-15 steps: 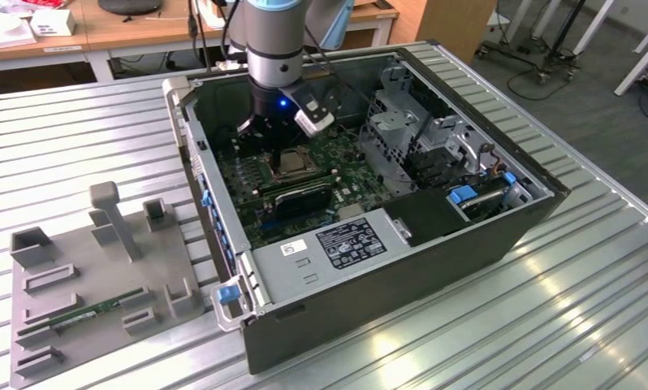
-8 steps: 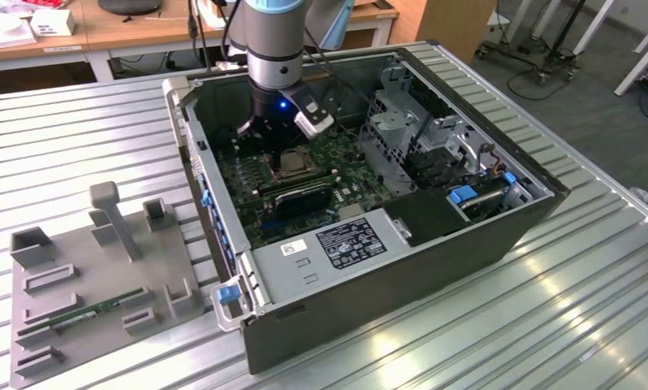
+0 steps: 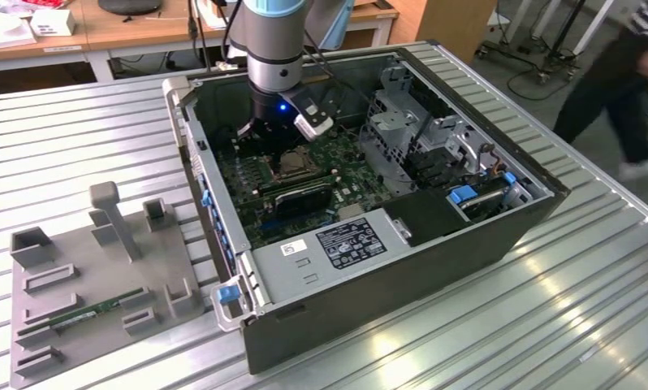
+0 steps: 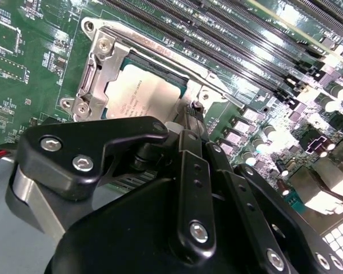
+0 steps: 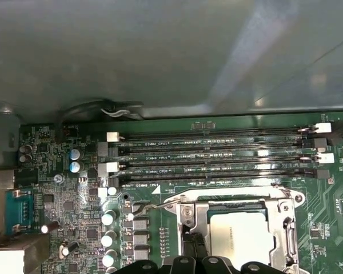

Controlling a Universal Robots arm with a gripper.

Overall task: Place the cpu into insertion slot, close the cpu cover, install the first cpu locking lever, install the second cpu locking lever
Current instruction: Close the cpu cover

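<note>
**Gripper** [image 4: 193, 117]: placed inside the case [image 3: 335, 301]. The fingers are drawn together and nothing is held between them. The tip is set at the edge of the cover [image 4: 94, 68]; contact there cannot be confirmed.

**Cpu** [image 4: 138, 97]: seated in the slot [image 5: 234, 206], with the cover laid flat over its rim. Its near part is hidden by the gripper in both wrist views.

**Lever** [image 5: 142, 209]: the hooked end is seen just beside the slot's corner. Whether it is latched cannot be told.

**Exterior view, from its left:**
- Tray [image 3: 86, 268]: wholly in view, with a memory stick [image 3: 91, 313] laid in it.
- Slot: partly hidden under the arm.
- Person [image 3: 616, 81]: cut off at the edge.
</note>
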